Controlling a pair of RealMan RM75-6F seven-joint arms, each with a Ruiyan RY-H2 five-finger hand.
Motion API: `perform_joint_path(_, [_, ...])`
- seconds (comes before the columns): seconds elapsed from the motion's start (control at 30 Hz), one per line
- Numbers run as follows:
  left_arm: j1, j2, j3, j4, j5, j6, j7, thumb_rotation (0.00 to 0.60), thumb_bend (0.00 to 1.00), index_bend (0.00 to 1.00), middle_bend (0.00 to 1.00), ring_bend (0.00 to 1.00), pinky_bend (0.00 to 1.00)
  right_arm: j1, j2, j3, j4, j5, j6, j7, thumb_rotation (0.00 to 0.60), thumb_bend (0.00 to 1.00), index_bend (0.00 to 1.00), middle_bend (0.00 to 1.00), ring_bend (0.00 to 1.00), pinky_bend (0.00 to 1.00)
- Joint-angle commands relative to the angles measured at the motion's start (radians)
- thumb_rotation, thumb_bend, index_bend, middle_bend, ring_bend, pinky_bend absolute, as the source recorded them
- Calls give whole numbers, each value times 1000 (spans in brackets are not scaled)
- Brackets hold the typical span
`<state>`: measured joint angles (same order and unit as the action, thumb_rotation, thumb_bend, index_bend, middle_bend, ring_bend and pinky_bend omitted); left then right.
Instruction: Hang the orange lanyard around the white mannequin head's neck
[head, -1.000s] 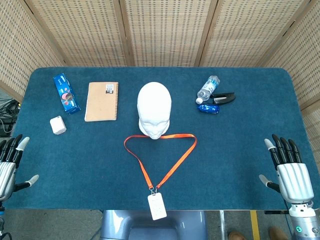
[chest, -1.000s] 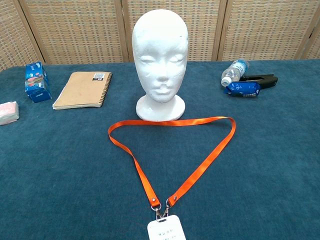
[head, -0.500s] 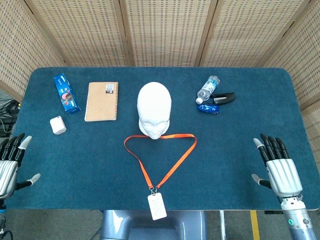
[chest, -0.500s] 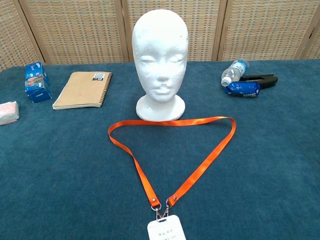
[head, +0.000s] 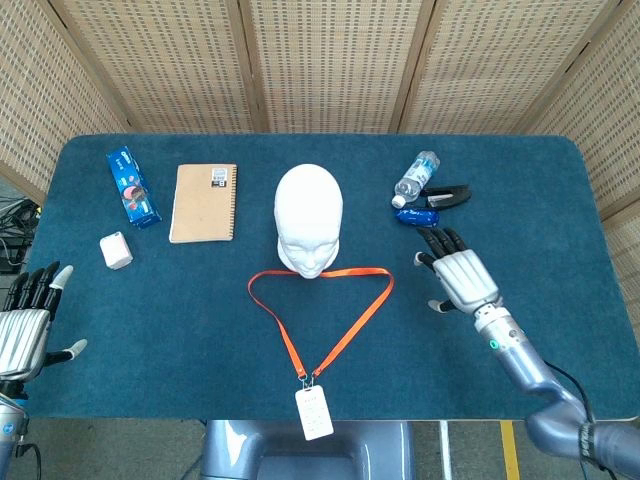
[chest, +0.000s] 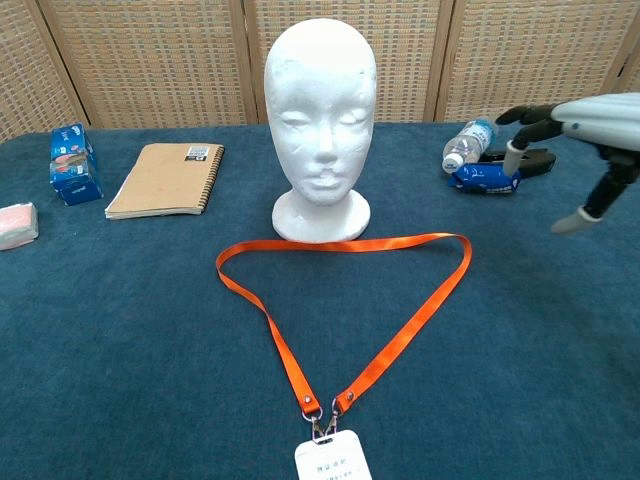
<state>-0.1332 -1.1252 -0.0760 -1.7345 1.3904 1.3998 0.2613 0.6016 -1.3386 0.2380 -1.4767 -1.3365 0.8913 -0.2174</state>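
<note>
The white mannequin head (head: 309, 220) (chest: 321, 120) stands upright mid-table, facing me. The orange lanyard (head: 325, 320) (chest: 345, 300) lies flat in front of its base as a triangle loop, with its white badge (head: 314, 412) (chest: 332, 461) at the near table edge. My right hand (head: 459, 279) (chest: 577, 130) hovers open, fingers spread, to the right of the loop and apart from it. My left hand (head: 28, 325) stays open at the near left edge, far from the lanyard; the chest view does not show it.
A tan spiral notebook (head: 204, 202), a blue packet (head: 132, 186) and a small white block (head: 116, 250) lie at the left. A water bottle (head: 415, 178), a black stapler (head: 449, 196) and a blue wrapper (head: 416, 217) sit just beyond my right hand. Wicker screens (head: 330, 60) stand behind the table.
My right hand has swung from the near right edge inward and forward toward the lanyard's right side, entering the chest view. The left hand barely shifted. The lanyard has not moved.
</note>
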Motion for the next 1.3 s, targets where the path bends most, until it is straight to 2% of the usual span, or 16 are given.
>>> perform_joint_path(0.03, [-10, -8, -8, 14, -23, -16, 0, 600, 0, 0, 0, 0, 0, 78, -107, 37, 96, 102, -89, -56, 600, 329, 391, 0, 0, 0])
perform_joint_path(0.27, [-13, -5, -13, 23, -43, -24, -18, 600, 0, 0, 0, 0, 0, 147, -226, 36, 224, 190, -124, -122, 600, 358, 455, 0, 0, 0])
perform_joint_path(0.57, [-14, 0, -11, 27, -44, -24, -33, 600, 0, 0, 0, 0, 0, 201, -333, 25, 330, 254, -125, -193, 600, 452, 465, 0, 0, 0])
perform_joint_path(0.93, [-17, 3, -9, 27, -46, -24, -38, 600, 0, 0, 0, 0, 0, 230, -389, 18, 392, 314, -106, -261, 600, 467, 483, 0, 0, 0])
perform_joint_path(1.3, [-18, 4, -5, 28, -46, -22, -43, 600, 0, 0, 0, 0, 0, 237, -418, 1, 441, 310, -82, -263, 600, 608, 557, 1, 0, 0])
